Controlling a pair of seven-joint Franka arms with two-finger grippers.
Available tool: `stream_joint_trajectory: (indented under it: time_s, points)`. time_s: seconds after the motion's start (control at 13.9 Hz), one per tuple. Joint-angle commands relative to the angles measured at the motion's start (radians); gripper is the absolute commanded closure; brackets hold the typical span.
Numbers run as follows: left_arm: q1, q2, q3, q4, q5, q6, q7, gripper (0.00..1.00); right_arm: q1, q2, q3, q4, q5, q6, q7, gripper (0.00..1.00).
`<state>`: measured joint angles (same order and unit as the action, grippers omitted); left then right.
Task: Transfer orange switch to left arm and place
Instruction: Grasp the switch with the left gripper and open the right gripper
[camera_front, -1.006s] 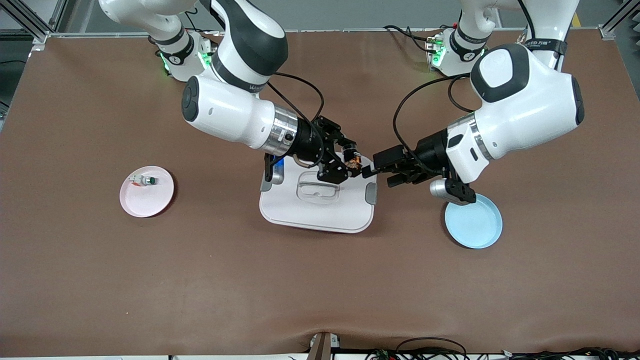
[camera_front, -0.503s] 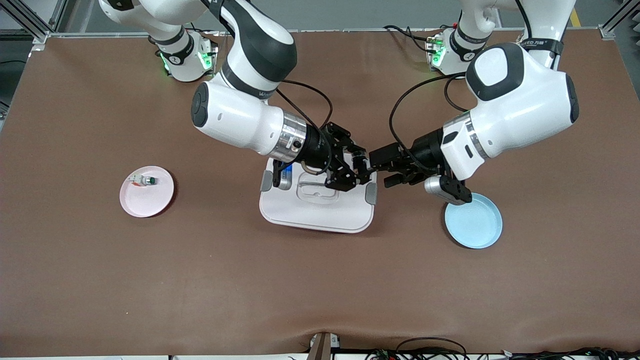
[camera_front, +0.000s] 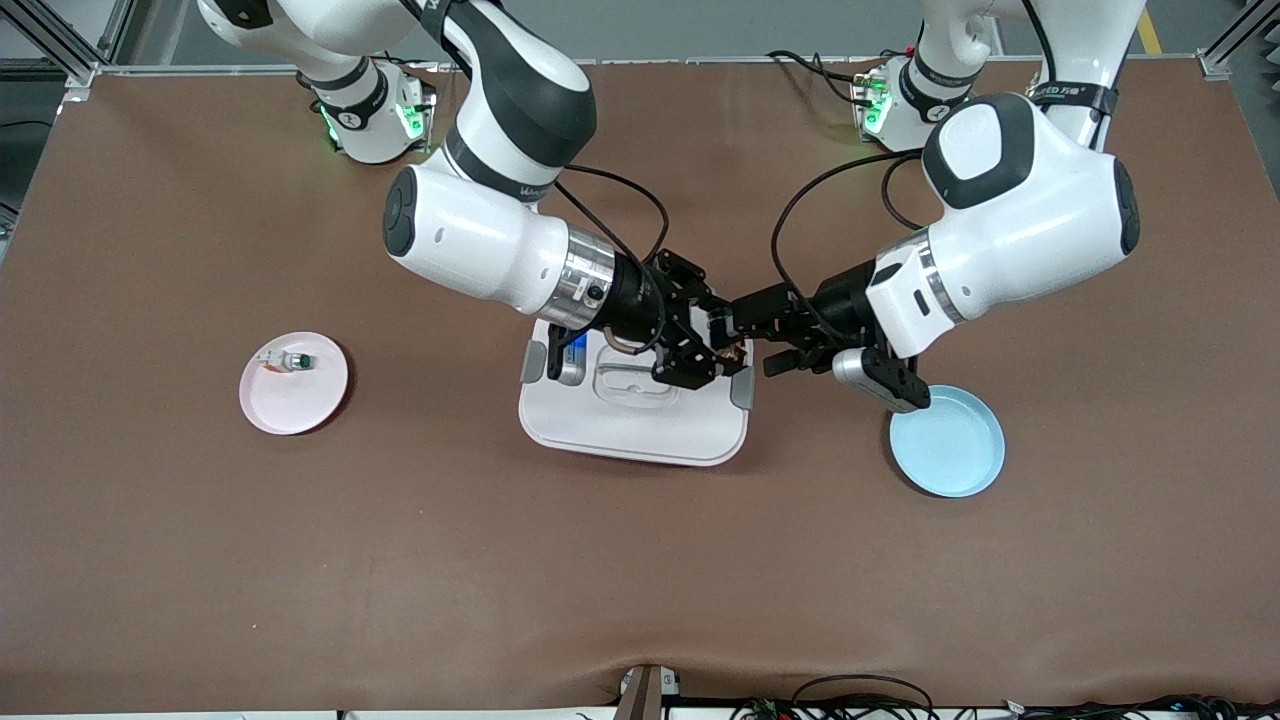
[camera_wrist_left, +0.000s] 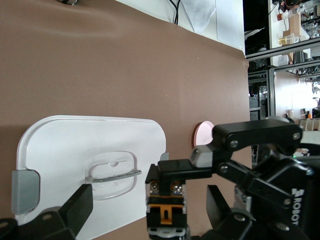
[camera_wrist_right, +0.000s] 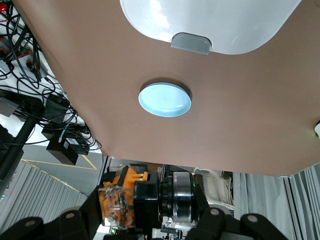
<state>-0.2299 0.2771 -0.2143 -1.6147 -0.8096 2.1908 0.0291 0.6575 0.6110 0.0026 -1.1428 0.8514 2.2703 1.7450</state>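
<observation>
From my remote station I see the two arms meeting above the box (camera_front: 632, 415), the large white container with grey side latches that sits at the middle of the table. The right gripper (camera_front: 708, 345), on the arm whose base stands at the front view's upper left, is clamped firmly on the orange switch (camera_front: 730, 350); the right wrist view shows the part's orange and clear body pinched between the black fingers (camera_wrist_right: 80, 220). The switch is therefore off the table, held in the air over the edge of the box toward the left arm's end. The left gripper (camera_front: 738, 336) comes in from the other arm with its fingers spread wide, one on either side of the switch; in the left wrist view the switch (camera_wrist_left: 167, 212) sits between the two spread fingers (camera_wrist_left: 75, 212), and I cannot see either pad touching it. The pink plate (camera_front: 294, 383) lies toward the right arm's end of the table and carries a small white part with a green button (camera_front: 288, 361). The light blue plate (camera_front: 947, 441) lies toward the left arm's end, near the box and partly under the left arm's wrist camera.
</observation>
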Motion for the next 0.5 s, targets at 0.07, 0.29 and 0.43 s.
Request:
stream_joint_trajectory:
  time_s: [0.07,0.29,0.43]
  points:
    - [0.001,-0.007,-0.002,-0.004,-0.003,0.001,0.028,0.0,0.014,0.023,-0.009,0.041,0.012,0.021,0.037,1.0]
    - [0.0,-0.004,-0.002,-0.001,-0.005,0.004,0.028,0.34,0.016,0.023,-0.007,0.041,0.012,0.021,0.039,1.0]
    - [-0.003,-0.004,-0.002,-0.001,-0.006,0.007,0.028,0.77,0.022,0.023,-0.007,0.043,0.012,0.021,0.041,1.0]
